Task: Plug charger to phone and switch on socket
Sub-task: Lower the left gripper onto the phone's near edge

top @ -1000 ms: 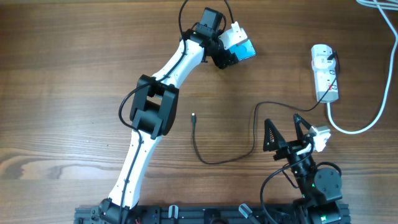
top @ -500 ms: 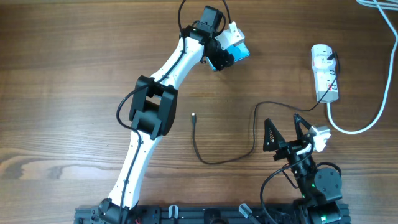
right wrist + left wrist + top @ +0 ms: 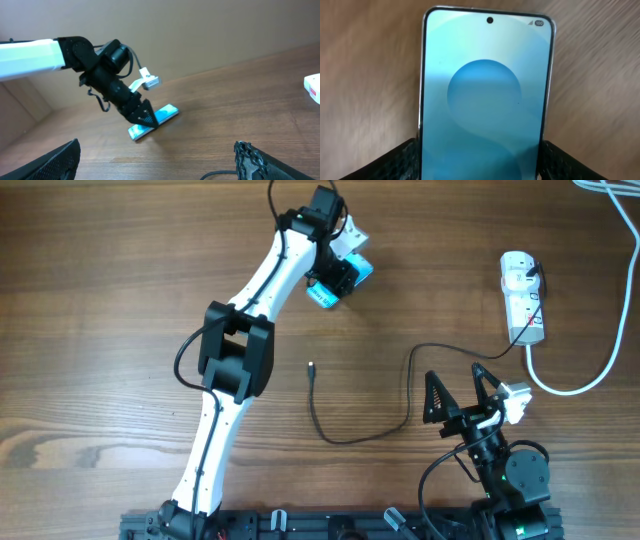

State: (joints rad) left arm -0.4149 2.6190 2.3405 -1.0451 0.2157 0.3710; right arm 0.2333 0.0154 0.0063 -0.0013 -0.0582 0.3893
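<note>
My left gripper [image 3: 338,277] is shut on the phone [image 3: 323,295], gripping its long sides at the back middle of the table. In the left wrist view the turquoise phone [image 3: 485,90] fills the space between the fingers [image 3: 480,162]. In the right wrist view the phone [image 3: 152,121] lies low over the wood under the left gripper [image 3: 142,112]. The charger is a thin black cable [image 3: 405,420] with its free tip [image 3: 311,366] on the table below the phone. The white socket [image 3: 522,298] lies at the right with a black plug in it. My right gripper [image 3: 455,395] is open and empty, near the cable's bend.
A thick white cord [image 3: 600,370] loops from the socket off the top right edge. The left arm [image 3: 235,355] stretches diagonally across the table's middle left. The socket's corner shows at the right edge of the right wrist view [image 3: 314,86].
My left gripper has carried the phone left and toward the front, turning it. The right arm, cable and socket have not moved.
</note>
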